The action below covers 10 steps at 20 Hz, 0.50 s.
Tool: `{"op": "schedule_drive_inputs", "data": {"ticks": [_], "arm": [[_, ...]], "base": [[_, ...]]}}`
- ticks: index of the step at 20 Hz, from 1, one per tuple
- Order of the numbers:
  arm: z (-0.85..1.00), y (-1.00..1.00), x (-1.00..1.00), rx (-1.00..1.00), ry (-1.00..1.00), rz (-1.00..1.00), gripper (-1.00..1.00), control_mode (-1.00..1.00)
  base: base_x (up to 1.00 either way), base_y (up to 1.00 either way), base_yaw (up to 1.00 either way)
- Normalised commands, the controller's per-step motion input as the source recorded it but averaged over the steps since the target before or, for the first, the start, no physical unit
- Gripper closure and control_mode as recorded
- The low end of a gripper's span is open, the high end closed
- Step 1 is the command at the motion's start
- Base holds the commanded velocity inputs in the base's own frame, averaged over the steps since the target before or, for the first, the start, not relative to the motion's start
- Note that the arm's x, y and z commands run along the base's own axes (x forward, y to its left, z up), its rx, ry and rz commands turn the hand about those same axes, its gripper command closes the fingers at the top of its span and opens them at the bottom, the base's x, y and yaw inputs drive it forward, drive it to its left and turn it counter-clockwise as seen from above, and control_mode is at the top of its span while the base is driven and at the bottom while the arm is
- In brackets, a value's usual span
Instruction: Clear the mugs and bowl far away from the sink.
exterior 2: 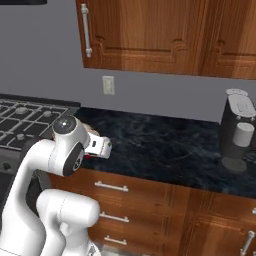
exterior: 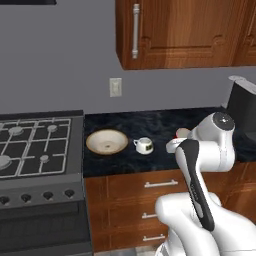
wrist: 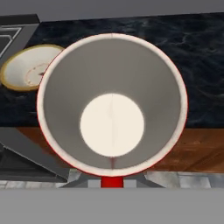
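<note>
I'm looking into a home kitchen. A gas stove [exterior: 35, 142] with burner grates and a row of knobs is sitting at the left end of a dark marbled counter [exterior: 150, 127]. Wooden drawers [exterior: 160, 185] with metal handles are running under its front edge, and wooden wall cabinets [exterior 2: 165, 35] are hanging above. A coffee machine [exterior 2: 239, 130] is standing toward the counter's right end, and a wall outlet [exterior: 115, 87] is showing on the grey wall.

Red mug [wrist: 112, 105] mouth toward hand camera; cream bowl [exterior: 106, 141] upright beside white mug [exterior: 144, 145] — on counter.
</note>
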Motion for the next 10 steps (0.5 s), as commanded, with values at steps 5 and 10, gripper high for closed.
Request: {"op": "schedule_drive_inputs", "data": {"ticks": [5, 10], "arm": [[0.0, 0.0, 0.0, 0.0, 0.0, 0.0, 1.0, 1.0], [0.0, 0.0, 0.0, 0.0, 0.0, 0.0, 1.0, 1.0]], "base": [[0.4, 0.0, 0.0], [0.21, 0.0, 0.0]]}}
